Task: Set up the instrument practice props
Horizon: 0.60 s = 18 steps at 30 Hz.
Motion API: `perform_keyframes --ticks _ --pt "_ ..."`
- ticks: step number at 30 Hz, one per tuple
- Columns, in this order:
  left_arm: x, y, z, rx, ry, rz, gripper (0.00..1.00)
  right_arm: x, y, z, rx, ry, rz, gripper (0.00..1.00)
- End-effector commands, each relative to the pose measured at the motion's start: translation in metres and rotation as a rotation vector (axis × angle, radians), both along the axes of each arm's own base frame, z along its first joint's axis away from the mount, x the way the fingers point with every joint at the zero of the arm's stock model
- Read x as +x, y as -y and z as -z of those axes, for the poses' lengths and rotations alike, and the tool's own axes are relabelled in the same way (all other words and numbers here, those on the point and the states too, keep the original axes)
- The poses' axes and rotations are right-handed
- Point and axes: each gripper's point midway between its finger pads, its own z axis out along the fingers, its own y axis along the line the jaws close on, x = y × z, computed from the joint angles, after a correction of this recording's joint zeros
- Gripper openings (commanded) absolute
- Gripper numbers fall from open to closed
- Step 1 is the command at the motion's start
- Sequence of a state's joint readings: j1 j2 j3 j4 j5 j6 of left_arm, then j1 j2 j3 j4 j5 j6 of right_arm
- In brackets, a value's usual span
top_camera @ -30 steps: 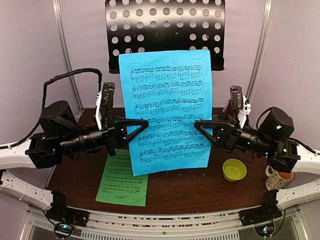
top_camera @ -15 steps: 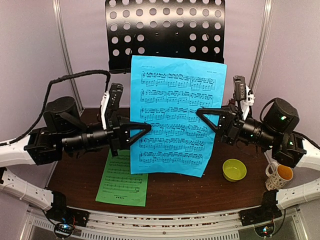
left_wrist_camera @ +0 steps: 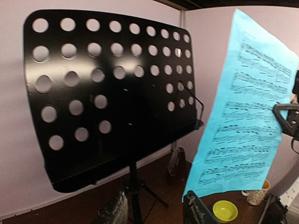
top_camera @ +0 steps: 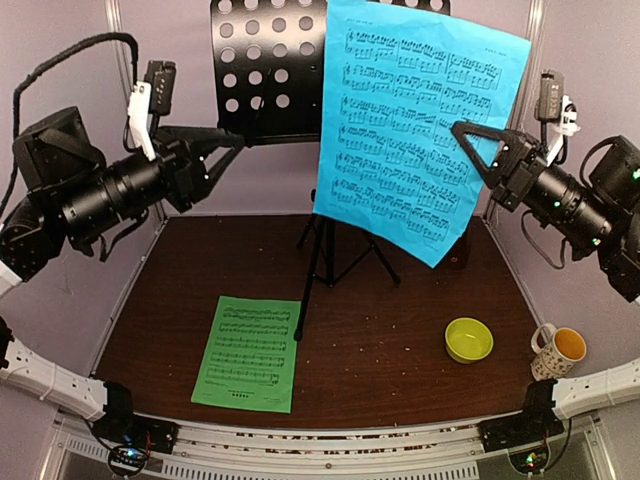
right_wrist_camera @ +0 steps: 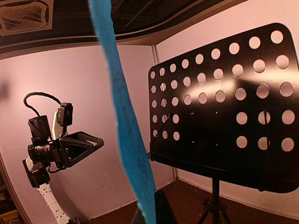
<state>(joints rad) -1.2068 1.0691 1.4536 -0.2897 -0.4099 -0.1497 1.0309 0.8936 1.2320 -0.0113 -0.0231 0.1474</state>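
Observation:
The black music stand with its perforated desk (top_camera: 270, 70) stands at the back centre on a tripod (top_camera: 318, 270). My right gripper (top_camera: 460, 130) is shut on the right edge of the blue music sheet (top_camera: 420, 130) and holds it high, in front of the desk's right side. The right wrist view shows the sheet edge-on (right_wrist_camera: 126, 130) between my fingers. My left gripper (top_camera: 240, 137) is open and empty, raised at the desk's left side (left_wrist_camera: 107, 93). The green sheet (top_camera: 248, 352) lies flat on the table front left. The metronome (left_wrist_camera: 175, 161) stands to the right of the stand.
A yellow-green bowl (top_camera: 468, 339) sits front right on the brown table (top_camera: 380, 370). A spotted white mug (top_camera: 556, 350) stands at the right edge. Purple walls and metal posts close in the back and sides.
My left gripper has let go of the blue sheet and risen to the left. My right gripper has lifted the sheet up and to the right, level with the stand's desk.

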Motion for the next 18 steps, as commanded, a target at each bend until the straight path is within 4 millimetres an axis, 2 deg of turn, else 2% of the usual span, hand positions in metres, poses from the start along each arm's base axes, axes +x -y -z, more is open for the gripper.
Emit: perform_keyframes --ticks 1,4,9,11,18 --pt "0.039 -0.027 -0.018 -0.002 0.006 -0.127 0.42 0.018 0.013 -0.021 -0.007 0.024 0.114 0.0" --pt "0.055 -0.028 -0.033 -0.005 0.031 -0.125 0.43 0.024 0.014 -0.042 0.014 0.055 0.123 0.0" --pt "0.077 -0.005 -0.044 0.041 0.035 -0.09 0.47 0.039 0.005 -0.069 0.033 0.099 0.115 0.0" --pt "0.088 0.006 -0.042 0.061 0.029 -0.084 0.48 0.045 0.001 -0.078 0.034 0.115 0.109 0.0" --pt "0.122 0.012 -0.04 0.079 0.008 -0.144 0.53 0.06 -0.014 -0.103 0.033 0.163 0.071 0.0"
